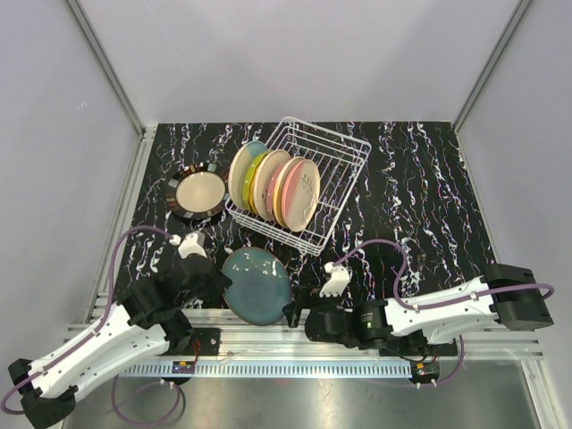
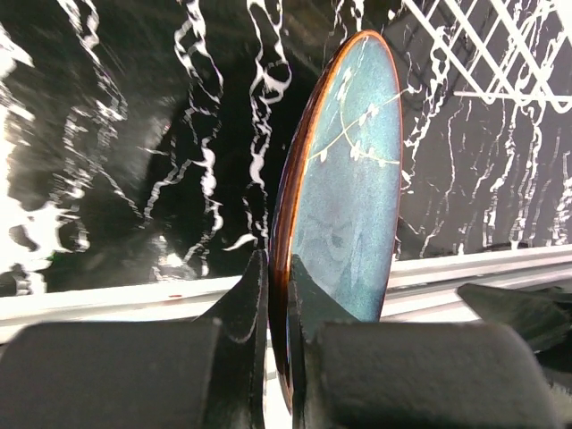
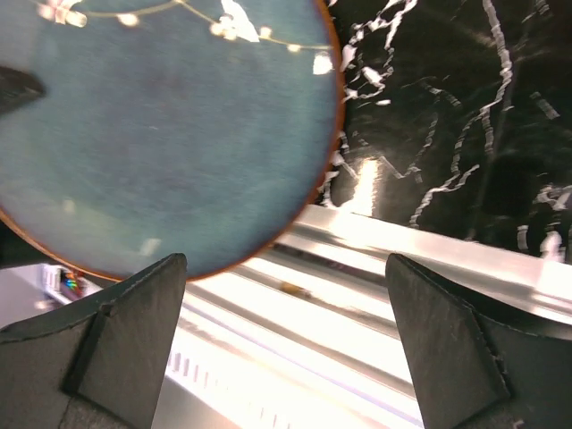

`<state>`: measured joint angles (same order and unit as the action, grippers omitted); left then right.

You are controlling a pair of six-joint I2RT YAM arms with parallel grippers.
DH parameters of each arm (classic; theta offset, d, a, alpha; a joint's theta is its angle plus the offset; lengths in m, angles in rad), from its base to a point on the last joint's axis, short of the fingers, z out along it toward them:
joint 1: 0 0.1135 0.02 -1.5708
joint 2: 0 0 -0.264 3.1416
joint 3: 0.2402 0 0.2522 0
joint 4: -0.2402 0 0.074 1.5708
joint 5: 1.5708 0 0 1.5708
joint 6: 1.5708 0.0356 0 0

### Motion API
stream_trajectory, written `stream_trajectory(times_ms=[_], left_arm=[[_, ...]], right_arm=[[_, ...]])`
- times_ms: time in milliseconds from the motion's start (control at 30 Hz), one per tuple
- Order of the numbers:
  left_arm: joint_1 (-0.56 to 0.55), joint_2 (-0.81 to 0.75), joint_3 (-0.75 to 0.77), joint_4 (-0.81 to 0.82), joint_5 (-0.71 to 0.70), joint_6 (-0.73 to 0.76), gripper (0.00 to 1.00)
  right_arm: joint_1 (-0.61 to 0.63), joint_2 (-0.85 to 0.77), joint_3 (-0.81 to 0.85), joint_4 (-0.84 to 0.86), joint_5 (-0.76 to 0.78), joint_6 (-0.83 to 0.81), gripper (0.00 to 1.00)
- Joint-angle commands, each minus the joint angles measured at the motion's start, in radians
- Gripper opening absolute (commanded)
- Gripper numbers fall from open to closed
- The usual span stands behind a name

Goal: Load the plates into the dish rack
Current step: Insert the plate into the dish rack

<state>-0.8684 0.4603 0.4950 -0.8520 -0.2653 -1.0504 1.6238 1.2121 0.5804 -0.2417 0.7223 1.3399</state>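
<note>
broadly, the black marbled counter [image 1: 420, 179] carries the angled white dish rack [image 1: 335, 147], where a row of plates [image 1: 277, 183] stands on edge between tines that keep them upright. the teal plate [image 1: 256, 284] is near the front edge, its rim pinched by the left tool [image 2: 277, 268], likely for slotting edge-first. 1 black-rimmed plate [image 1: 199, 191] lies flat left of the rack. the right tool [image 3: 286, 259] gapes wide beside the teal plate, holding nothing.

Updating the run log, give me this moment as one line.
left gripper: shut on teal plate rim | right gripper: open beside it | dish rack: several plates upright
</note>
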Motion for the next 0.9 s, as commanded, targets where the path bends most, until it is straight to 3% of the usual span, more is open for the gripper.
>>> stream_trajectory(times_ms=[0, 300, 467, 567, 600, 700, 867], left_arm=[[-0.003, -0.014, 0.129, 0.129, -0.045, 0.074, 0.00], [-0.003, 0.071, 0.338, 0.173, 0.043, 0.369, 0.00], [-0.003, 0.098, 0.467, 0.154, 0.044, 0.464, 0.00], [-0.003, 0.148, 0.565, 0.175, 0.040, 0.510, 0.00], [-0.003, 0.168, 0.588, 0.183, 0.038, 0.535, 0.00], [-0.003, 0.274, 0.698, 0.231, 0.025, 0.579, 0.00], [-0.006, 0.509, 0.909, 0.323, 0.023, 0.644, 0.00]], right_arm=[[0.024, -0.043, 0.021, -0.085, 0.124, -0.069, 0.99], [0.028, -0.242, 0.053, -0.266, 0.262, -0.166, 0.91], [0.028, -0.397, 0.044, -0.292, 0.308, -0.252, 0.63], [0.028, -0.482, 0.042, -0.197, 0.315, -0.416, 0.49], [0.028, -0.502, 0.039, -0.100, 0.309, -0.546, 0.47], [0.028, -0.502, 0.074, -0.039, 0.356, -0.671, 0.42], [0.028, -0.514, 0.131, -0.102, 0.442, -0.679, 0.40]])
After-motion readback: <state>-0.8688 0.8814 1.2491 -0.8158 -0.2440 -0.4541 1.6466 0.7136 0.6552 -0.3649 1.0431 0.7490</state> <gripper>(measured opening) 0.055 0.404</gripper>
